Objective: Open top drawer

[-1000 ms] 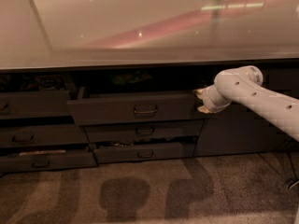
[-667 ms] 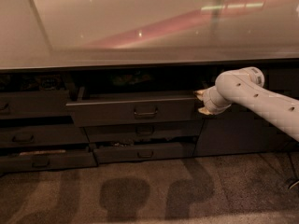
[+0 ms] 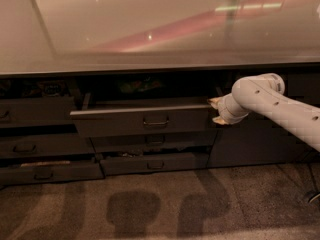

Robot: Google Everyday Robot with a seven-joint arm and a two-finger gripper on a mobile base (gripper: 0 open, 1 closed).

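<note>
Grey and standing partly out beneath the counter, the top drawer is waiting with the gripper sitting at the right end of its front, tips closed on its edge. Drawing straight outward, level and slow, is looking wisest, since pulling this far from the handle is likely to skew the drawer.

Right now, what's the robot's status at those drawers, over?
Gripper at right end of top drawer. Drawer partly pulled out. Nothing seen blocking its front.
</note>
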